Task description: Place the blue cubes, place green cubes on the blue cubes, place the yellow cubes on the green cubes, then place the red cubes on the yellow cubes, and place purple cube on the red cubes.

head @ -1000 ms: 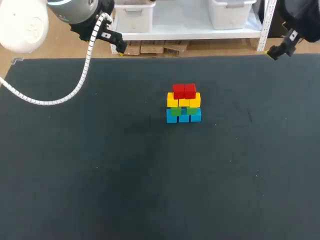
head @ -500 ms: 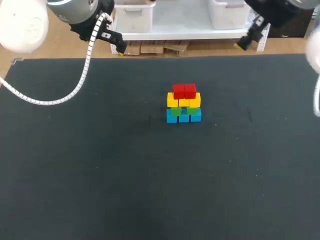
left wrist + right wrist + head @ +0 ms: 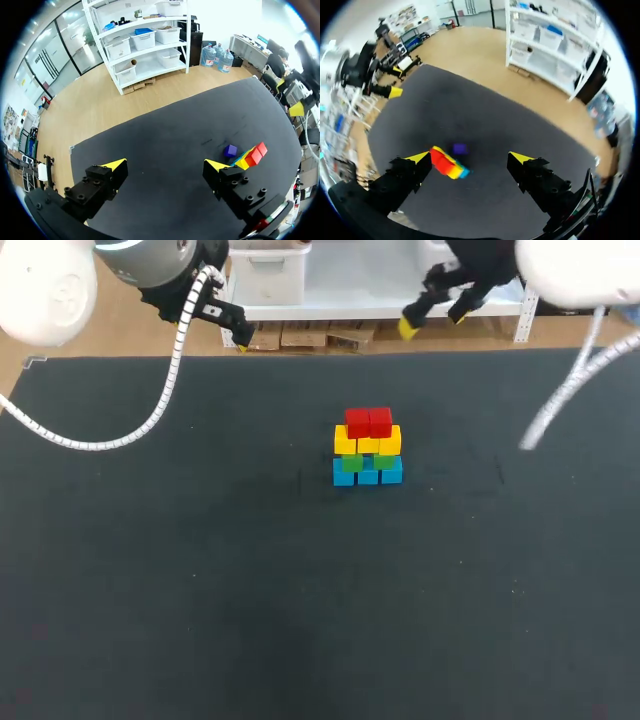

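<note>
The red-topped stack (image 3: 367, 450) is set well apart from all table (image 3: 150, 590) edges; left gripper (image 3: 165, 165) and right gripper (image 3: 470, 157) are spread wide.

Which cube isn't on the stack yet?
The purple cube: it sits directly on the table beside the stack, while every other cube is built into the stack's colour layers.

It was a robotics lab: a black-topped table (image 3: 150, 590) stood flanked by my left arm (image 3: 50, 285) and right arm (image 3: 580, 270).
</note>
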`<state>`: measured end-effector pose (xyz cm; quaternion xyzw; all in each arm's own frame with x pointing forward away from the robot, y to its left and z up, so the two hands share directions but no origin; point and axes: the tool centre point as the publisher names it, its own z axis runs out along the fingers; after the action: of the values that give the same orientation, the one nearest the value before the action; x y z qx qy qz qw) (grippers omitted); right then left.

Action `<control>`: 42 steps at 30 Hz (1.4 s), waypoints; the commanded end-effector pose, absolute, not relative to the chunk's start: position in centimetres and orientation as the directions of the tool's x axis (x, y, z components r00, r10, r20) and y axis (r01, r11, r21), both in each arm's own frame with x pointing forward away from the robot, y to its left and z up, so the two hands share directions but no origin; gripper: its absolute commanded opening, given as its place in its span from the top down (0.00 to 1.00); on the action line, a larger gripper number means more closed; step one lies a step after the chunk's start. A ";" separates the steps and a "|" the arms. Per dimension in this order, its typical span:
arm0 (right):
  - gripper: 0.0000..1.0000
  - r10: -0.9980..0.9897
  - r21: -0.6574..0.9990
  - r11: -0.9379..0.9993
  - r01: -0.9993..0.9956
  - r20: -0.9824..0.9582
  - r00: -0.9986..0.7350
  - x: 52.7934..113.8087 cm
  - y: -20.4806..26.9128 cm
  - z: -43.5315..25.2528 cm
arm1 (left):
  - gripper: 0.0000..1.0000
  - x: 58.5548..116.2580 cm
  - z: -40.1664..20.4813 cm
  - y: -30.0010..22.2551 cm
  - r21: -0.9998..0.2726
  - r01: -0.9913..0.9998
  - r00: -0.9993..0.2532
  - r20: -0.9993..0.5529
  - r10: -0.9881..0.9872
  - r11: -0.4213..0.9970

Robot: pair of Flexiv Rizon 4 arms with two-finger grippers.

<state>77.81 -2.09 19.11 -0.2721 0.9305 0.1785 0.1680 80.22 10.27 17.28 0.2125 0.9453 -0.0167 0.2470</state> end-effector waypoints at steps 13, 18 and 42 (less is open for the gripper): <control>0.00 -0.272 0.154 0.947 -0.281 -0.077 -0.959 78.4 3.0 13.7 | 0.00 80.1 17.3 10.3 0.073 0.410 -0.787 -0.475 0.394 0.909; 0.00 -0.204 0.150 0.965 -0.213 -0.076 -0.976 78.2 3.5 12.7 | 0.00 80.1 17.3 10.3 0.073 0.410 -0.787 -0.475 0.394 0.909; 0.00 -0.103 0.117 0.987 -0.107 -0.036 -0.994 76.4 4.7 6.0 | 0.00 80.1 17.3 10.3 0.073 0.410 -0.787 -0.475 0.394 0.909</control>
<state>76.59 4.45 6.92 -0.0551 0.9965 0.0629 0.0007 80.22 10.28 17.29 0.2125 0.9453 -0.0168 0.2470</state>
